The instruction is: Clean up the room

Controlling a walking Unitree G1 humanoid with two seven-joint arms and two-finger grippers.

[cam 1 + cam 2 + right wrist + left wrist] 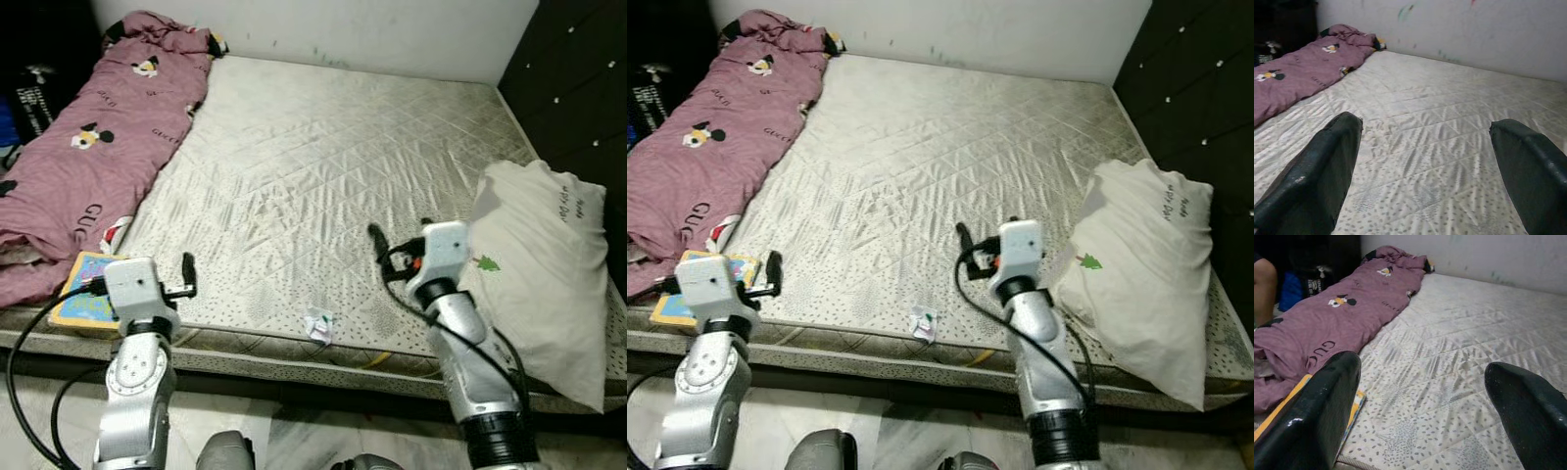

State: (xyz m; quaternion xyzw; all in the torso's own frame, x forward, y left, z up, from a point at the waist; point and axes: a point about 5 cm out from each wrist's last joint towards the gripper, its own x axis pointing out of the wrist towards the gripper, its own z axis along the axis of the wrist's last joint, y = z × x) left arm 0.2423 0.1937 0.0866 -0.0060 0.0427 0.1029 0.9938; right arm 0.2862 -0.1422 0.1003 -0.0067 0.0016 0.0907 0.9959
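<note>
A bare quilted mattress lies in front of me. A pink printed blanket is bunched along its left side. A white pillow rests at the right edge. A small crumpled wrapper lies near the front edge, between my arms. A colourful book sits at the front left corner, just beside my left gripper. My right gripper hovers over the mattress left of the pillow. Both wrist views show the fingers spread wide with nothing between them.
A dark headboard stands along the right side. A white wall closes the far end. Dark bags sit left of the bed, and a person's leg appears there in the left wrist view. Pale floor runs below the mattress edge.
</note>
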